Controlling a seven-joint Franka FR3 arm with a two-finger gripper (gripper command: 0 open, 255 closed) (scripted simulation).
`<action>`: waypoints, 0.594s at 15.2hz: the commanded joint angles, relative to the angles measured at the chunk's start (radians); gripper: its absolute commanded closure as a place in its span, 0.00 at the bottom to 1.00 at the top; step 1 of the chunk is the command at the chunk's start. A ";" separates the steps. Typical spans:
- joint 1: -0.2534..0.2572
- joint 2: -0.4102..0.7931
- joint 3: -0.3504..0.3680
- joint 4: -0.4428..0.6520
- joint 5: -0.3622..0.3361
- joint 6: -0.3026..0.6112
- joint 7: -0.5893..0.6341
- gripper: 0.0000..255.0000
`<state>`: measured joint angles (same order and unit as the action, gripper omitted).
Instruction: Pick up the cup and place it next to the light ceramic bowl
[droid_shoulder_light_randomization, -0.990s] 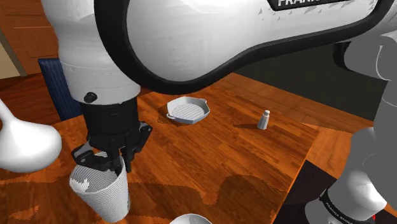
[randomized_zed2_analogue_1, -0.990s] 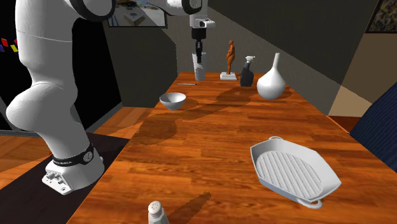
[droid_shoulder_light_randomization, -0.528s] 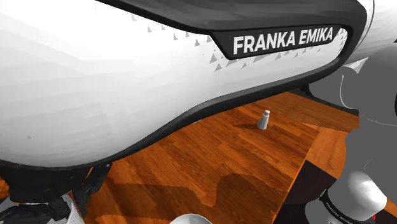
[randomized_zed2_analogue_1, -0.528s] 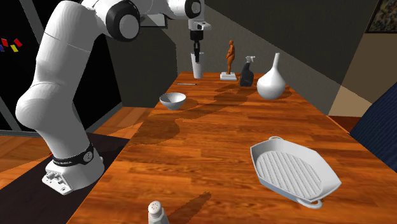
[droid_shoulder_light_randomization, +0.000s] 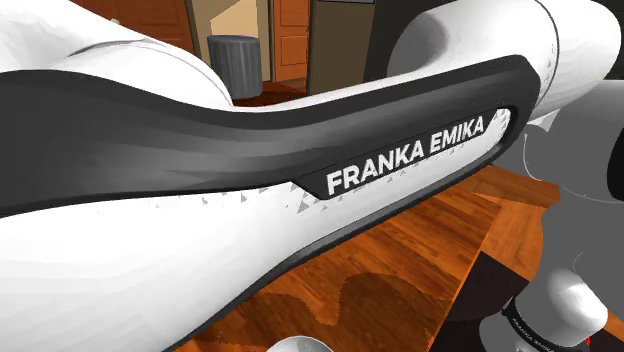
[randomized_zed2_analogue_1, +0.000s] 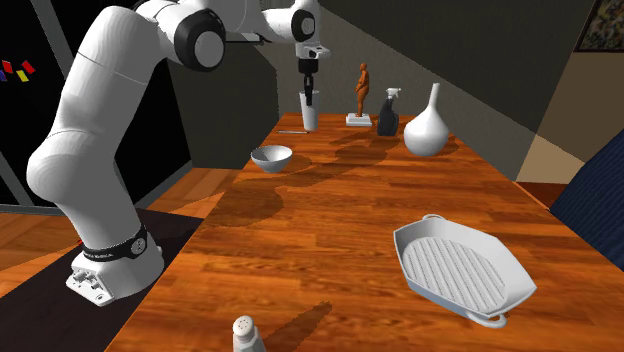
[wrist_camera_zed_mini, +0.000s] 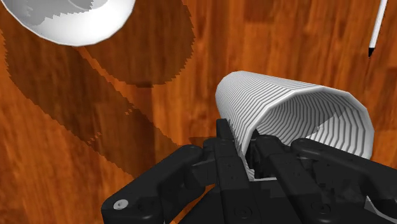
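Cup (wrist_camera_zed_mini: 286, 102) (rim half-hidden), seemingly in jaws

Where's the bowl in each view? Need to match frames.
Shoulder view: the bowl, its rim at the bottom edge, below the arm.
Second exterior view: bowl by the table's left edge, nearer than the cup.
Wrist view: bowl beyond the cup the gripper clasps.
Shared landmark: the wooden table.

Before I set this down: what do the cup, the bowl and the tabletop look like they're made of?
Cup: plain matte white, finely ribbed wall, thin rim; material open, perhaps paper or plastic.
Bowl: smooth pale grey-white, no glaze shine; ceramic can't be confirmed.
Tabletop: reddish-brown wood with visible grain, seemingly polished.
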<state>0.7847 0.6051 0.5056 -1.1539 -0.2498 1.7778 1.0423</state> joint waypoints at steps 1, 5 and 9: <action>-0.004 0.001 -0.001 -0.026 -0.001 0.027 0.002 1.00; -0.013 0.000 -0.002 -0.082 -0.003 0.081 0.005 1.00; -0.020 0.005 -0.005 -0.130 -0.007 0.132 0.009 1.00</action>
<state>0.7661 0.6106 0.5009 -1.2677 -0.2556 1.8935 1.0485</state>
